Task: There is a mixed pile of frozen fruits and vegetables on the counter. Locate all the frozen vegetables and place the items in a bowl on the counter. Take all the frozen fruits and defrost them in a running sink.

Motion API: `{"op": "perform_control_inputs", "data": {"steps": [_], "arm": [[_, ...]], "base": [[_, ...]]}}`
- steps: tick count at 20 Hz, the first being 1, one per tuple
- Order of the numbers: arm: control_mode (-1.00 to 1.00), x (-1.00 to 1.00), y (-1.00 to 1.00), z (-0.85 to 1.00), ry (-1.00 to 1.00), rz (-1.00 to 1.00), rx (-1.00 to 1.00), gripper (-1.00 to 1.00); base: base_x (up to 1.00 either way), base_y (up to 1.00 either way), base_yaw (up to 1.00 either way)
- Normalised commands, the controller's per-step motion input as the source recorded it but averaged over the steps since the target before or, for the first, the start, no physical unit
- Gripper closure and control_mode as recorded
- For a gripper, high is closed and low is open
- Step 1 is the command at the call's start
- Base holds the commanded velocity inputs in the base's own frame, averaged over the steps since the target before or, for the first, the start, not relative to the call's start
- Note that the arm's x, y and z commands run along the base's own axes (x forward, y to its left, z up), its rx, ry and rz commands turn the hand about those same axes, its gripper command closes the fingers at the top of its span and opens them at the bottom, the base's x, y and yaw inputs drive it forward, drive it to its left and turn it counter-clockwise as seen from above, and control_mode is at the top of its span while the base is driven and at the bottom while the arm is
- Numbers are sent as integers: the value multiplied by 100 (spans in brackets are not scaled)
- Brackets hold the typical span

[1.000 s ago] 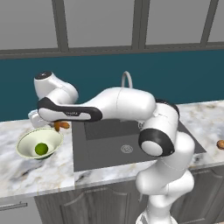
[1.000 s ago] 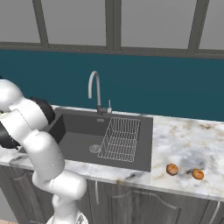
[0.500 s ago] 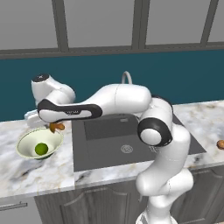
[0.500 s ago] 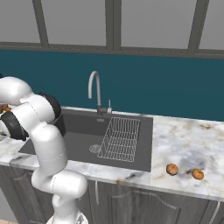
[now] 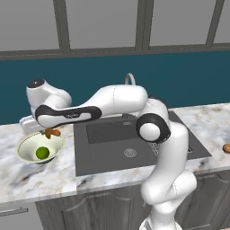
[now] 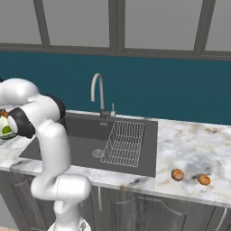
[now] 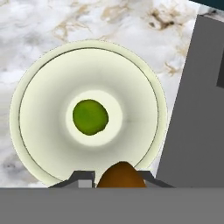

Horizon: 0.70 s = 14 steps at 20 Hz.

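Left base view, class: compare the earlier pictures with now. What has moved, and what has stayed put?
The arm swung slightly left, carrying the brown piece in its shut fingers from the bowl's sink-side edge to above its rim. Nothing was released. The bowl, the green ball inside it and the two orange pieces beside the sink stayed put.

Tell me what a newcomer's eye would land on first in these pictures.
First, the white arm stretched left across the dark sink, its gripper shut on a brown mushroom-shaped piece above the rim of the pale bowl. Next, the bright green ball lying at the bowl's centre. Then two round orange pieces on the marble counter right of the sink.
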Motion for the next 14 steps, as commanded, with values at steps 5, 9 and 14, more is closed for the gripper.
{"op": "perform_control_inputs", "data": {"steps": [5, 9, 14], "arm": [[-100, 22, 17, -20, 2, 0, 1, 100], [-100, 23, 11, -23, 0, -1, 1, 100], [-100, 16, 15, -25, 0, -1, 0, 100]], "base": [[0, 0, 0], [0, 0, 0], [0, 0, 0]]}}
